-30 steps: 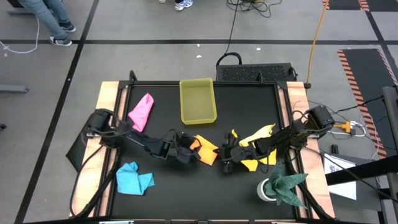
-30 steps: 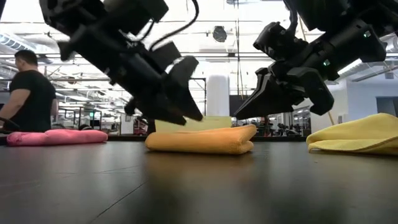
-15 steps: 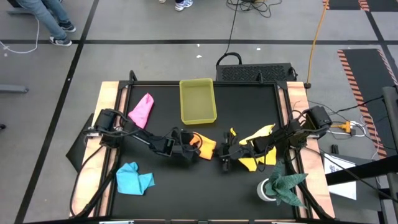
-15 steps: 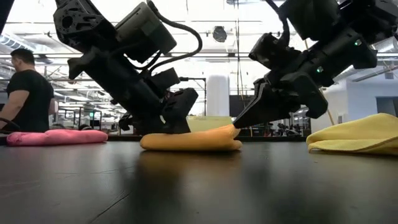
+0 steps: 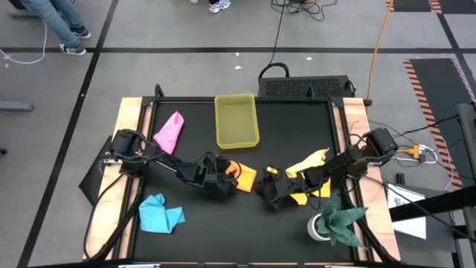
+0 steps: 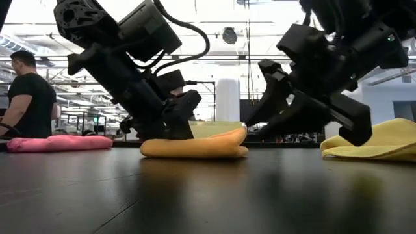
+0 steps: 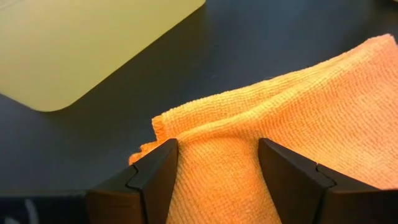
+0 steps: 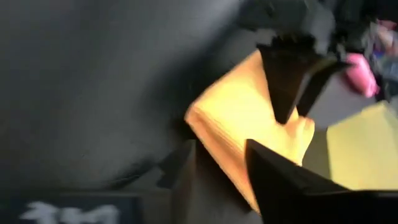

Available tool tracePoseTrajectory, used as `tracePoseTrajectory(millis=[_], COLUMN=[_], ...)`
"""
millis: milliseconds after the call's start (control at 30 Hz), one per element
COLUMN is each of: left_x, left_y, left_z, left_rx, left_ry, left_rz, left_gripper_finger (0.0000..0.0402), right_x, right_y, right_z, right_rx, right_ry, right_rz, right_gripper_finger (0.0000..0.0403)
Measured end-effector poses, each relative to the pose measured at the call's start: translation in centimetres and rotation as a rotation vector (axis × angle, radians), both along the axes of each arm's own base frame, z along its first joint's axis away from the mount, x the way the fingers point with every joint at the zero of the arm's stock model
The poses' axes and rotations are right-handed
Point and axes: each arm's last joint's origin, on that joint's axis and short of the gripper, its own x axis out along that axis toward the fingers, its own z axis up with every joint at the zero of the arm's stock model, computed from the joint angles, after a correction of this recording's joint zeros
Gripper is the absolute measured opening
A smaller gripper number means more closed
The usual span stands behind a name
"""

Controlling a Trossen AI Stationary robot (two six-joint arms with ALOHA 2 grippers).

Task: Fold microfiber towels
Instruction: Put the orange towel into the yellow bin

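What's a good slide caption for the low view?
Left claw pressing on the folded orange towel while the open right claw sits beside it.

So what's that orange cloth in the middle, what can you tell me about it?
The orange towel is a small, soft, ribbed-looking cloth, folded into a flat layered bundle on the black table, just near of the yellow tray. The left gripper presses down on it with open fingers astride a fold. The right gripper is open beside its other end, apparently not touching it.
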Motion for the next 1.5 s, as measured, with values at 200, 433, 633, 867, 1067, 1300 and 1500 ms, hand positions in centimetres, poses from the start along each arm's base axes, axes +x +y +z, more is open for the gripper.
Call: tracePoseTrajectory(millis=[200,433,633,867,1067,1300,1500], left_x=[-0.1,-0.1,-0.1,-0.1,0.0,0.1,0.2], left_y=[0.1,0.2,0.2,0.2,0.1,0.1,0.0], left_z=[0.0,-0.1,-0.1,-0.1,0.2,0.2,0.3], left_rx=[-0.001,0.003,0.003,0.011,0.020,0.012,0.011], left_ry=[0.008,0.013,0.013,0.018,0.012,0.008,0.000], left_rz=[0.007,0.006,0.006,-0.004,-0.027,-0.039,-0.055], left_gripper_finger=[0.0230,0.0230,0.0230,0.0230,0.0230,0.0230,0.0230], right_x=[0.6,1.7,1.5,1.4,1.4,2.1,2.8], right_y=[-0.7,-1.0,-1.3,-1.4,-1.3,-1.0,-0.9], right_z=[-1.1,-2.5,-3.0,-1.7,0.0,-0.2,-0.7], right_rx=[-0.211,-0.415,-0.428,-0.369,-0.217,-0.304,-0.389], right_ry=[0.019,-0.019,0.034,0.061,0.238,0.194,0.150], right_rz=[0.083,0.203,0.245,0.063,0.084,0.178,0.247], right_gripper_finger=[0.0223,0.0212,0.0167,0.0151,0.0191,0.0244,0.0238])
